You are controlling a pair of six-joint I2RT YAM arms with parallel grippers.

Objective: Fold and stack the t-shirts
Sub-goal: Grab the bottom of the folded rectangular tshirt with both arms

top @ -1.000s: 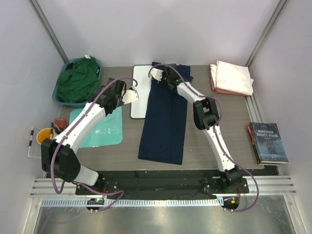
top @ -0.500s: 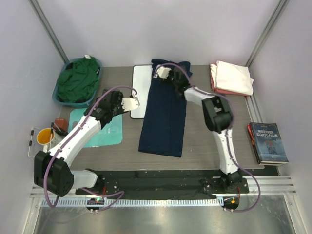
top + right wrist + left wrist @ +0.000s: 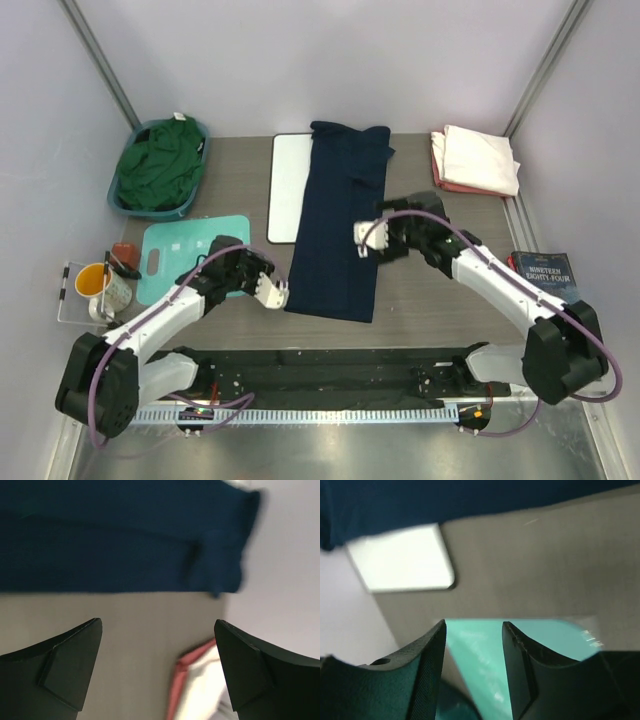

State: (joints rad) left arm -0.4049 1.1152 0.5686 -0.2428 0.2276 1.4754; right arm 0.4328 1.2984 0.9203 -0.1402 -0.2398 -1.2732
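The dark navy t-shirt (image 3: 338, 215) lies as a long folded strip down the middle of the table, its far left part over the white board (image 3: 288, 185). My left gripper (image 3: 272, 291) hovers open and empty beside the shirt's near left corner. Its wrist view shows the gripper (image 3: 474, 625) above the teal mat (image 3: 520, 645). My right gripper (image 3: 362, 238) is wide open at the shirt's right edge, holding nothing. The right wrist view looks between the gripper's (image 3: 157, 624) jaws at bare table, with the navy shirt (image 3: 125, 545) beyond. The green t-shirt (image 3: 160, 165) fills a basket. The cream-white t-shirt (image 3: 480, 158) rests on the salmon-pink one (image 3: 438, 160).
A teal basket (image 3: 118, 198) stands at the far left. The teal mat (image 3: 180, 255) lies near the left arm. An orange mug (image 3: 95, 281) sits at the left edge. A book (image 3: 548, 292) lies at the right edge.
Both arms have drawn back toward the near side, the right one from the far end of the navy shirt. Both grippers have opened. The shirt now lies flat with nothing holding it.
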